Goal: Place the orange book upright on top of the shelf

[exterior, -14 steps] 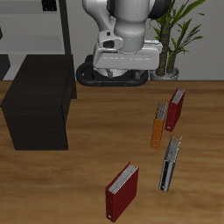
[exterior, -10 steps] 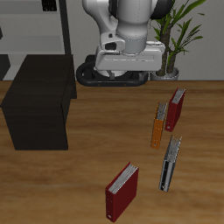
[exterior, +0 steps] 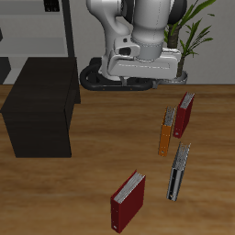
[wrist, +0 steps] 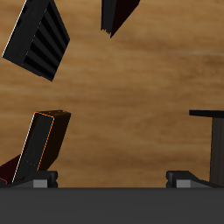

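The orange book (exterior: 165, 131) stands on edge on the wooden table, beside a dark red book (exterior: 184, 115). It also shows in the wrist view (wrist: 41, 144), close to one fingertip. The shelf (exterior: 41, 106) is a low black box at the other side of the table, and its edge shows in the wrist view (wrist: 210, 131). My gripper (exterior: 136, 75) hangs high at the table's back, well above and behind the orange book. In the wrist view the gripper (wrist: 112, 178) is open and empty, its fingertips (wrist: 44, 178) far apart.
A black-and-grey book (exterior: 177, 172) and a second dark red book (exterior: 128, 200) stand nearer the table's front edge. A grey open-frame shelving unit (exterior: 41, 27) stands behind the black shelf. A potted plant (exterior: 184, 37) stands at the back.
The gripper has shifted slightly sideways toward the plant's side and a little lower. The books and the shelf have not moved.
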Controlling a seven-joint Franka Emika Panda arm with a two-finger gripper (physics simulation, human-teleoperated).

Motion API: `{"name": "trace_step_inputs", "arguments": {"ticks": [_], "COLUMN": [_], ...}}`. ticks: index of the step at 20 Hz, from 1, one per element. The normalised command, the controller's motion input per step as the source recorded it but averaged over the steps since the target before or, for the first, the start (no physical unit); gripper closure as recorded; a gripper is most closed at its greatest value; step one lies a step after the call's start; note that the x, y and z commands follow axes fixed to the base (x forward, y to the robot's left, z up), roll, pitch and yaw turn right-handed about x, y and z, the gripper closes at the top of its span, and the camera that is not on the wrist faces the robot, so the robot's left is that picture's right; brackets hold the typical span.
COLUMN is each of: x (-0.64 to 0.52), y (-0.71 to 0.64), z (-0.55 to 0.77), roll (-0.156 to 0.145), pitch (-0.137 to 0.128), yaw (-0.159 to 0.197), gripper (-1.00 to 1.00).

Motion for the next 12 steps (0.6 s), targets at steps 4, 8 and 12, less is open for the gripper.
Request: {"name": "trace_step_inputs", "arguments": {"ticks": [4,8,12], "x": [-0.06,-0.03,-0.05], "y": [0.54,0.36,0.44], "z": [-0.25,-0.10,-0.15], "roll": [-0.004,-0.008,0.000], "pitch": [-0.024,-0.041,-0.041], "yaw": [-0.033,-0.004,-0.010], "gripper": [-1.00,-1.00,-1.00]}}
